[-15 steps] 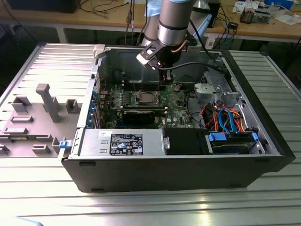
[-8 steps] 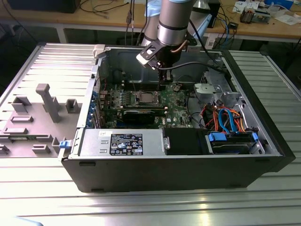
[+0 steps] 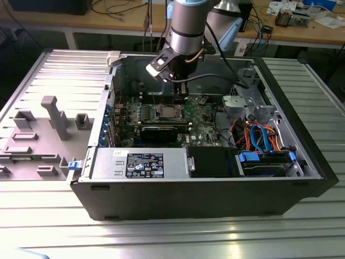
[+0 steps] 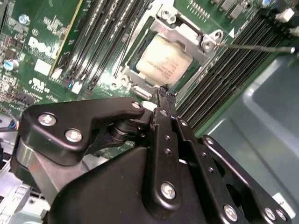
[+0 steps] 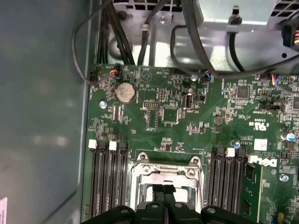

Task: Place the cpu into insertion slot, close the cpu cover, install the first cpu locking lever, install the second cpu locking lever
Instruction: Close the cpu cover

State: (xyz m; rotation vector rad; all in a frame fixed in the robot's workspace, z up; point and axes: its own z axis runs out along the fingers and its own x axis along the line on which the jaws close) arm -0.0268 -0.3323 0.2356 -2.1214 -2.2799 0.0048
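The cpu (image 4: 162, 63), a pale silvery square, lies in the insertion slot (image 4: 128, 70) on the green motherboard. The cpu cover (image 4: 187, 35) lies flat over it, framing the chip through its cut-out. One thin wire locking lever (image 4: 254, 46) sticks out from the socket's corner across the memory slots. My gripper (image 4: 166, 91) is shut with nothing between its fingers. Its tips hover just over the socket's edge, seen also in the first wrist view as the gripper (image 5: 164, 189) above the cpu cover (image 5: 163, 170). From outside, the gripper (image 3: 180, 91) hangs over the insertion slot (image 3: 167, 112).
Black memory slots (image 5: 108, 177) flank the socket on both sides. A long black expansion card (image 3: 161, 132) lies in front of it. Cables (image 3: 259, 135) and a drive cage (image 3: 245, 105) fill the case at the exterior view's right. The case wall (image 5: 42, 116) stands close beside the board.
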